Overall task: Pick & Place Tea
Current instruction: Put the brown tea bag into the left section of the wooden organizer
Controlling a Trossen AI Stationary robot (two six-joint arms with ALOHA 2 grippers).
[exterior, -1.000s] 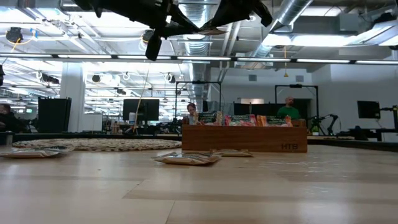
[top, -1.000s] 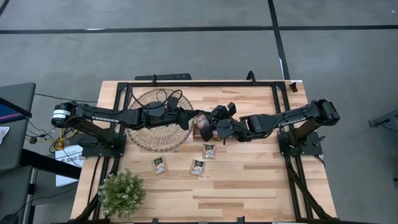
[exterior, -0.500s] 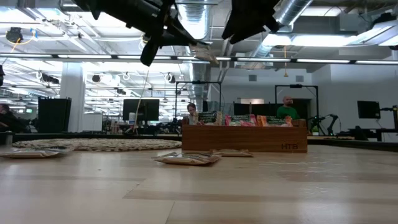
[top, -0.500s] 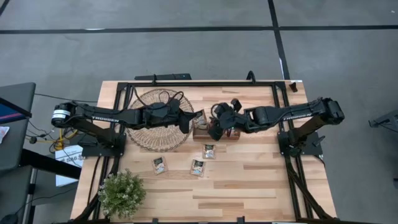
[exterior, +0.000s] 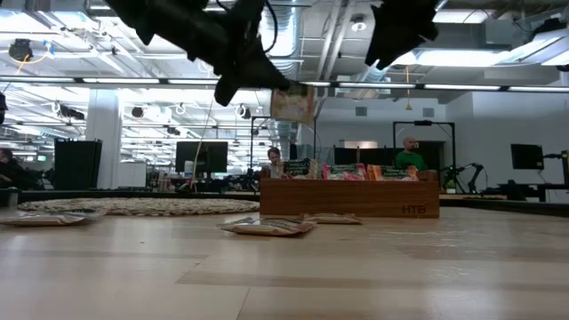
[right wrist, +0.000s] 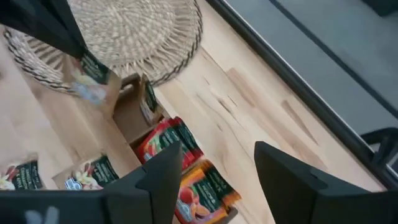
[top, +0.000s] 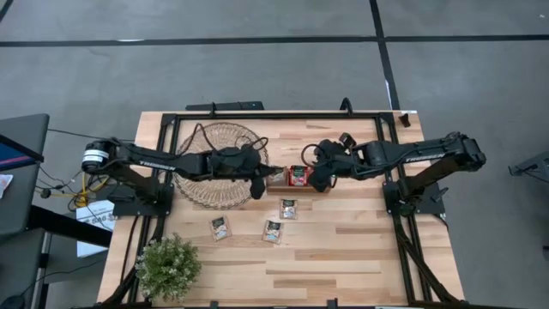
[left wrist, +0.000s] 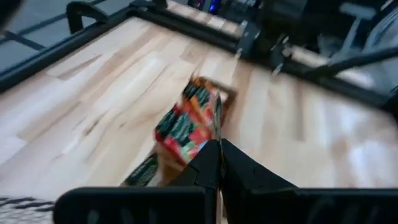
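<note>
My left gripper (top: pixel 264 178) is shut on one pale tea sachet (exterior: pixel 293 104) with a green label. It holds the sachet in the air over the left end of the brown wooden tray (exterior: pixel 351 209). The tray has red-orange sachets (right wrist: pixel 163 143) standing in its compartments. My right gripper (right wrist: pixel 217 180) is open with nothing between its fingers. It hovers above the tray's right part (top: pixel 316 176). Three more sachets (top: pixel 273 230) lie flat on the table nearer the front edge. My left gripper pinches the sachet's upper edge (exterior: pixel 284 91) between its two shut fingers. The fingers come from the table's left, slanting down. The sachet hangs upright below the fingertips, clear of the tray and the table.
A round woven mat (top: pixel 214 163) lies under the left arm, beside the tray. A small potted plant (top: pixel 167 266) stands at the front left corner. The wooden table top (top: pixel 360 249) lies bare at the front right. People and desks show in the room beyond.
The sachet lay level between both grippers. My right gripper has let go of it and drawn back toward the table's right edge. My left gripper has kept hold, rolled and sunk a little. The sachet has swung down and now hangs upright.
</note>
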